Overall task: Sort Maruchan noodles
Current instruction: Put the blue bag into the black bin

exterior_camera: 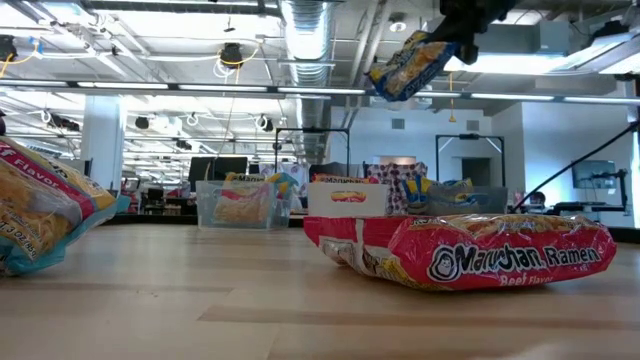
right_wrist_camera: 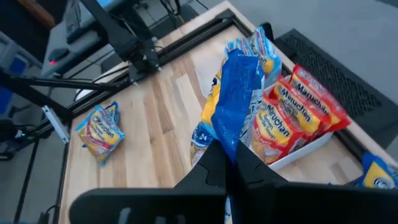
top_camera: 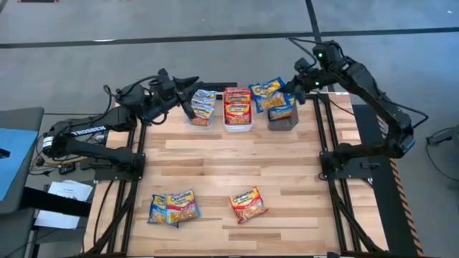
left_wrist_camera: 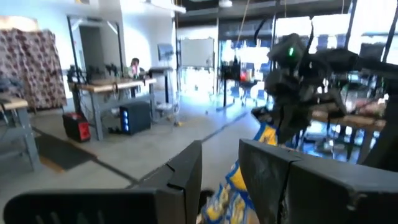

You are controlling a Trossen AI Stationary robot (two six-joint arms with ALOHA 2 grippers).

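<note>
Maruchan noodle packets lie sorted in three bins at the table's far edge. Blue ones fill the clear bin [top_camera: 201, 115], red ones the white bin [top_camera: 238, 120], and one blue one sits in the grey bin [top_camera: 284, 120]. My right gripper [top_camera: 290, 89] is shut on a blue-and-yellow packet [right_wrist_camera: 239, 93], which it holds high between the white and grey bins. My left gripper [top_camera: 189, 97] hovers open above the clear bin, and floor shows through the gap between its fingers [left_wrist_camera: 186, 174]. Three more packets [top_camera: 173, 208] [top_camera: 248, 203] lie flat near the table's front. My right gripper pinches one end of the blue-and-yellow packet [right_wrist_camera: 231, 146] between its two fingers. The fingers slant down from the table's far right. The packet sticks out ahead of them, tilted and lifted clear [exterior_camera: 410, 65] of the bins and table.
In the low view a red beef-flavour packet [exterior_camera: 470, 255] lies close at the right and another packet [exterior_camera: 40, 210] at the left. Bare wood stretches between the bins and the front packets. Black frame rails [top_camera: 326, 143] run along both sides of the table.
</note>
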